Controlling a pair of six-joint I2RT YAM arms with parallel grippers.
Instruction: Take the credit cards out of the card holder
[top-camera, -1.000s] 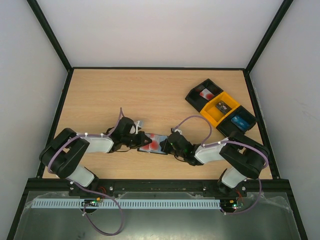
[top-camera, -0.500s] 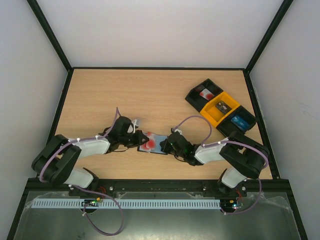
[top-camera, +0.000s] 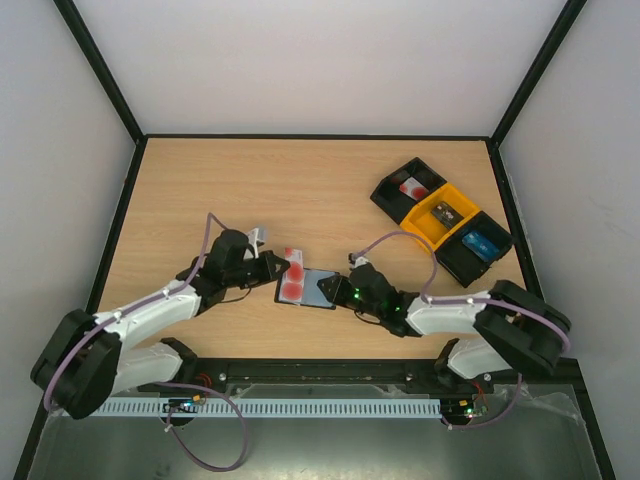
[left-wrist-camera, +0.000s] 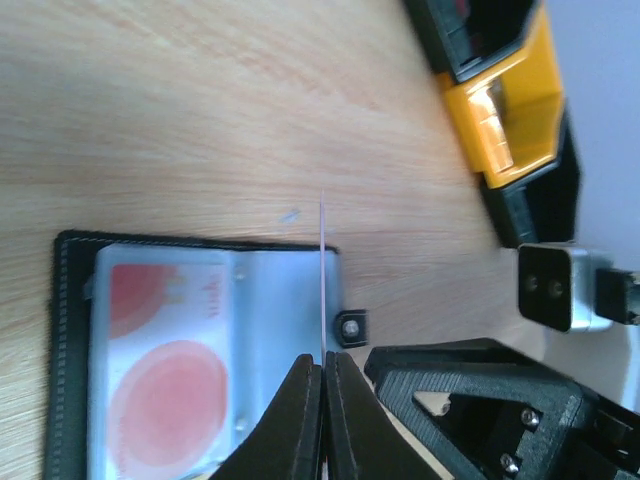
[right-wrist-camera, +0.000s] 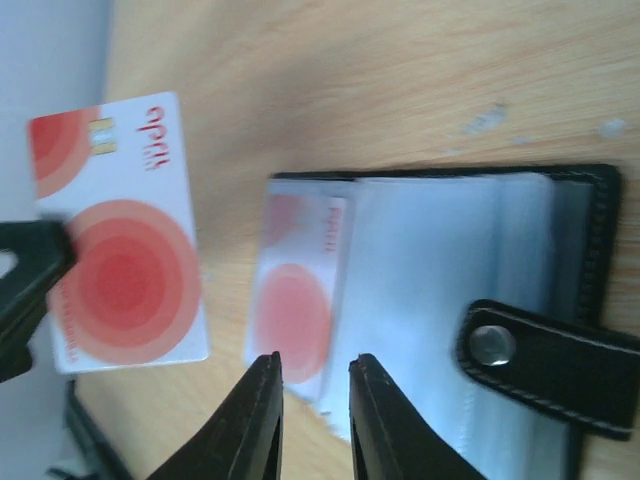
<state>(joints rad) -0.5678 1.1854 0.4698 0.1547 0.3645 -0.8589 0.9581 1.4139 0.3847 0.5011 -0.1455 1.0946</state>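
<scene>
The black card holder (top-camera: 318, 290) lies open on the table between my grippers, its pale sleeves facing up. One credit card (top-camera: 290, 292) with a red round mark sits in its left sleeve, and it also shows in the right wrist view (right-wrist-camera: 298, 300). My left gripper (top-camera: 278, 264) is shut on a second credit card (top-camera: 295, 260), held just off the holder's left end. That card shows edge-on in the left wrist view (left-wrist-camera: 323, 270) and flat in the right wrist view (right-wrist-camera: 120, 235). My right gripper (right-wrist-camera: 312, 365) is open, its fingers above the holder's right half.
A row of open bins stands at the back right: a black bin (top-camera: 408, 186) with a red-marked item, a yellow bin (top-camera: 440, 215) and a black bin (top-camera: 478, 243) with a blue item. The holder's snap strap (right-wrist-camera: 545, 355) lies across its right half.
My left gripper has drawn back to the left with a card in it, and the card is now clear of the holder. My right gripper has risen a little at the holder's right end.
</scene>
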